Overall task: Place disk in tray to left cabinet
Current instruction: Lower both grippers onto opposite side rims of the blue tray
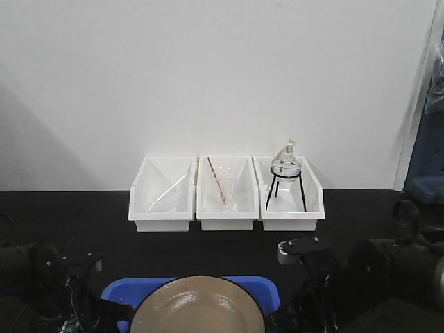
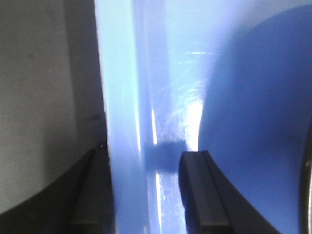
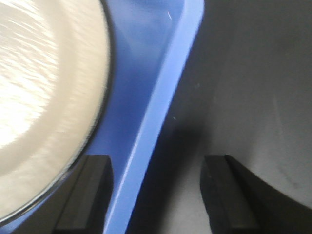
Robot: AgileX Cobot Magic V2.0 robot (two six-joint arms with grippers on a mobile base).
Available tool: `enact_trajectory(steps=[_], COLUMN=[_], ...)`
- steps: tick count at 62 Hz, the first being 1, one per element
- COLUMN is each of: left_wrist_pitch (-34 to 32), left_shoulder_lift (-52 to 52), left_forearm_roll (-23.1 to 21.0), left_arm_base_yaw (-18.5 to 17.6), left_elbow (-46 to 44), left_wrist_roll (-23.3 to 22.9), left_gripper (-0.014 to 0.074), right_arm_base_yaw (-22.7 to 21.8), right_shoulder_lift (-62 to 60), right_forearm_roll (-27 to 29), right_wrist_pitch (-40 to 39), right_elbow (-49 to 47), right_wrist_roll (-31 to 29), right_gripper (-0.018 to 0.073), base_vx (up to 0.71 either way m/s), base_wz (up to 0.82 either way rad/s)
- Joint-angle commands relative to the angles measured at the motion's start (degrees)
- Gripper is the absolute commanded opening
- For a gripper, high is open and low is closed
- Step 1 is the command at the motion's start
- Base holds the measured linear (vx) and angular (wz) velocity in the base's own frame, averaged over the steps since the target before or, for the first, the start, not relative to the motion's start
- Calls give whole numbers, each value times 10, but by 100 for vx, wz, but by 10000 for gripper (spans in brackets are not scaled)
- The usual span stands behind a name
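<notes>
The tan, black-rimmed disk (image 1: 198,309) lies flat inside the blue tray (image 1: 266,288) — roughly centred.

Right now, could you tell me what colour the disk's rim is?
Black; the disk shows it best in the right wrist view.

On a black table (image 1: 83,208), against a white wall (image 1: 208,69), the middle bin (image 1: 227,223) holds a clear beaker (image 1: 222,191) with a red rod (image 1: 216,180). Left of it, touching, the left bin (image 1: 161,223) holds what may be a glass rod (image 1: 170,191). Right of it, the right bin (image 1: 292,223) holds a flask (image 1: 285,164) on a black tripod (image 1: 286,193).
</notes>
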Motion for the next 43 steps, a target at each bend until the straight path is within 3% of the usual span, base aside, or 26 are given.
enact_trajectory(steps=[1, 29, 43], left_wrist_pitch=[13, 10, 11], left_shoulder_lift=[-22, -22, -22], left_forearm_roll=[-16, -16, -17], left_arm_base_yaw=[-6, -6, -6], left_elbow=[-9, -9, -9], left_wrist_roll=[-5, -5, -5], left_gripper=[417, 417, 417], right_arm_base_yaw=[-1, 1, 34], right_shoulder_lift=[-9, 54, 84], right_forearm_roll=[1, 66, 54], right_wrist_pitch=[-39, -62, -37], right_elbow=[-18, -19, -57], right_wrist_roll=[11, 11, 1], right_gripper=[475, 395, 382], base_vx=[0, 0, 0], base_wz=[0, 0, 0])
